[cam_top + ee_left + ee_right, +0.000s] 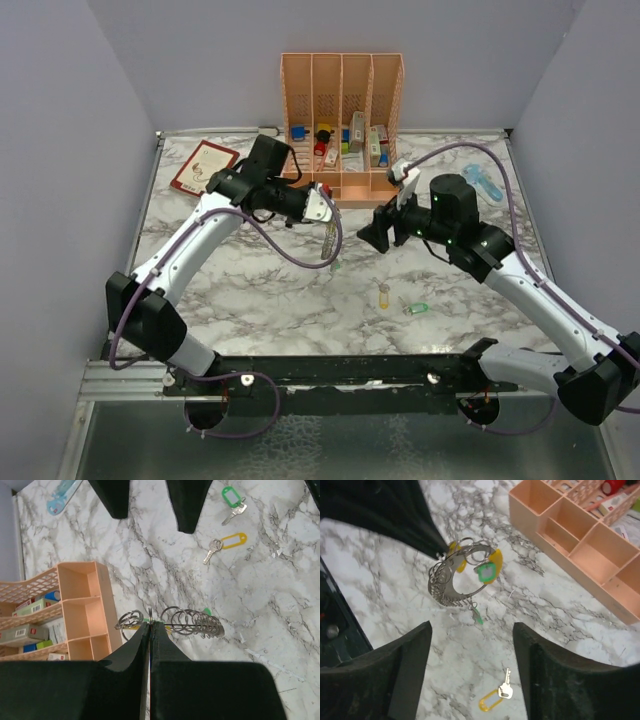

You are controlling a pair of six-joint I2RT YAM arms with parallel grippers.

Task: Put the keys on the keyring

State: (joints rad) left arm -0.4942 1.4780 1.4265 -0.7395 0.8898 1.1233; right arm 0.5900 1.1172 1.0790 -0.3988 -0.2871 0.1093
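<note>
Above the middle of the counter [250, 290], the left jaws are pinched tight on the keyring [328, 240], which hangs down below them; whether its lower end touches the marble cannot be told. In the left wrist view the two dark fingers [130, 655] meet on the wire of the loop, and a row of small rings bunched along it trails to the right. Yellow and green tagged keys [487, 570] hang on the loop. The right jaws stand wide apart and hold nothing. They face the keyring from near by without touching it. Two loose keys lie close together on the counter nearer the arm bases: a yellow key [383, 295] and a green key [416, 308]. A peach organizer [342, 110] stands at the back.
</note>
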